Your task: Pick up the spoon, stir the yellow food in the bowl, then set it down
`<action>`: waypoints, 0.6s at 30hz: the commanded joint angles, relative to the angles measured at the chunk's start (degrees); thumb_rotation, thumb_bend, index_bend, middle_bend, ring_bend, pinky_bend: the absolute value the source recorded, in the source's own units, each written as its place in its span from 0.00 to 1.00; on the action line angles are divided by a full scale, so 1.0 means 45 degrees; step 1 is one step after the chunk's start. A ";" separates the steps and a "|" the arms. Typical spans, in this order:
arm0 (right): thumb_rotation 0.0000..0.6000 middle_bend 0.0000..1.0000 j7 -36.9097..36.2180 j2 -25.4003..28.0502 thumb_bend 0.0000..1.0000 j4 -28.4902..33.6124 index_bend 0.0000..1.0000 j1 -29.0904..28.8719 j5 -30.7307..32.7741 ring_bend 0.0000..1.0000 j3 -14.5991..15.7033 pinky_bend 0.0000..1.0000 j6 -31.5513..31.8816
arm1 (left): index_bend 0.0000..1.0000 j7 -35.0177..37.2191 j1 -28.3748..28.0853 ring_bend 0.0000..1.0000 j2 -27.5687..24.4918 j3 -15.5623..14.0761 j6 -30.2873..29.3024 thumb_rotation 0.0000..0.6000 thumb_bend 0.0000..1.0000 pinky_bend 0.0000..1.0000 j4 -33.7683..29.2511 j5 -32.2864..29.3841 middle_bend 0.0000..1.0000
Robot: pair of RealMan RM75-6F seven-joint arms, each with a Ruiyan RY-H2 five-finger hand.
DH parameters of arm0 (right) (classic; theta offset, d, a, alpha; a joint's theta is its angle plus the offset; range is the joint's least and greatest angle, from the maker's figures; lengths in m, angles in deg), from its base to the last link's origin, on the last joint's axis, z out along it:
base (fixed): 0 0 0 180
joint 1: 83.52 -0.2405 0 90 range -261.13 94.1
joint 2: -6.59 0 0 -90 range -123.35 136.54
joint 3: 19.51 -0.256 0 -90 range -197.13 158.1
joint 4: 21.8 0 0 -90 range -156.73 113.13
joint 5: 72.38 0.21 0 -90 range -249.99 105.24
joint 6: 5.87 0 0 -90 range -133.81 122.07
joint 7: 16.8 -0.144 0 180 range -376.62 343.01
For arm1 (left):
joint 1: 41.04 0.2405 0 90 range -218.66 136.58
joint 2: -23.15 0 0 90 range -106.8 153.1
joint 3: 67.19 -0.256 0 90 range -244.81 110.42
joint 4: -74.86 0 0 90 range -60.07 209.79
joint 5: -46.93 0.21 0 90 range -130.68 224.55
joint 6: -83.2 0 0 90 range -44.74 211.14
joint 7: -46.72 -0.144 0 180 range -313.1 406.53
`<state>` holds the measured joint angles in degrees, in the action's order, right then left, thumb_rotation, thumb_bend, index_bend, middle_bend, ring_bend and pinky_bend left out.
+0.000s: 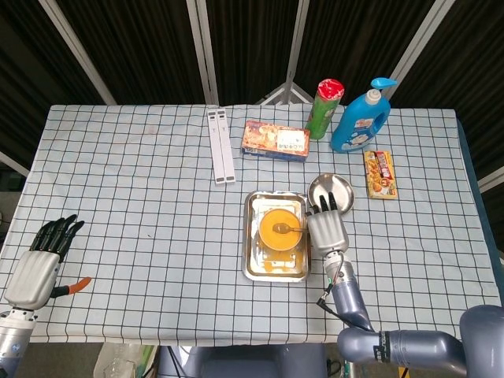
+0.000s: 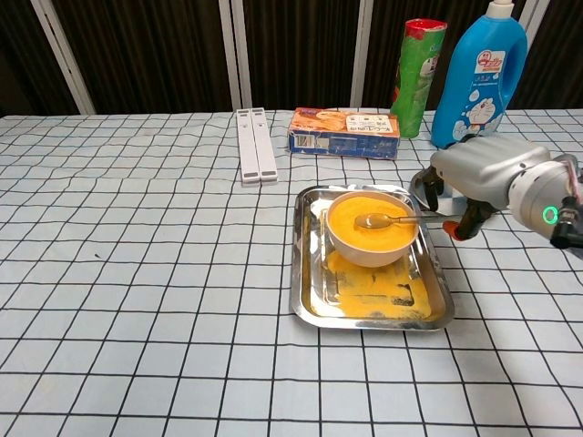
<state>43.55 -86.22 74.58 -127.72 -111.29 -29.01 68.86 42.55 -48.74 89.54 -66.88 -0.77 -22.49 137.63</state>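
Spoon work was the business of the moment, though I took in the big things first. The worktop (image 1: 142, 205) wore a checked cloth, and along its far side stood what the job did not need: a blue bottle (image 2: 477, 75), a green canister (image 2: 415, 64), a printed box (image 2: 344, 133), a white strip (image 1: 221, 146) and a snack packet (image 1: 379, 175), all well apart from the stirring. Near the middle lay a steel tray (image 2: 308, 282), seemingly there to catch spills; yellow smears on its floor bore that out. Inside it, toward its far end, sat the bowl (image 2: 372, 248), full of yellow food (image 2: 351, 218).

The right hand (image 2: 483, 173) hung just beside the tray's right edge with its fingers curled down around the handle end of the spoon (image 2: 387, 219). I took it to be holding the handle, low and from the side, so that the shaft ran nearly level over the rim and the spoon's bowl sat in the food. Behind that hand lay a small round steel dish (image 1: 331, 191). The left hand (image 1: 41, 264) rested idle at the worktop's near left corner, holding nothing, fingers straight and slightly apart, well clear of everything.
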 commanded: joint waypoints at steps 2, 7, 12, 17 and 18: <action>1.00 0.31 -0.0076 0.0033 0.45 -0.0059 0.43 0.0008 0.0023 0.10 -0.0042 0.00 0.0008 | 0.00 -0.0005 0.0001 0.00 0.0003 0.0000 -0.0001 1.00 0.00 0.04 -0.0003 -0.0004 0.00; 1.00 0.31 -0.0163 0.0087 0.45 -0.0108 0.43 -0.0020 0.0052 0.10 -0.0114 0.00 -0.0036 | 0.00 -0.0001 0.0002 0.00 0.0005 0.0005 0.0002 1.00 0.00 0.04 -0.0007 -0.0025 0.00; 1.00 0.31 -0.0178 0.0119 0.45 -0.0157 0.43 -0.0081 0.0098 0.10 -0.0147 0.00 -0.0130 | 0.00 0.0013 0.0000 0.00 -0.0009 0.0002 0.0006 1.00 0.00 0.04 -0.0010 -0.0024 0.00; 1.00 0.32 -0.0186 0.0118 0.45 0.0014 0.43 -0.0098 0.0054 0.12 -0.0089 0.00 -0.0121 | 0.00 0.0036 -0.0004 0.00 -0.0017 0.0000 0.0019 1.00 0.00 0.04 -0.0011 -0.0035 0.00; 1.00 0.33 -0.0187 0.0113 0.45 0.0043 0.43 -0.0098 0.0013 0.13 -0.0067 0.00 -0.0099 | 0.00 0.0037 -0.0005 0.00 -0.0018 0.0001 0.0023 1.00 0.00 0.04 -0.0009 -0.0038 0.00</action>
<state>42.69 -85.71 74.70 -128.15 -111.15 -29.38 68.37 42.71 -48.76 89.46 -66.87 -0.66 -22.53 137.46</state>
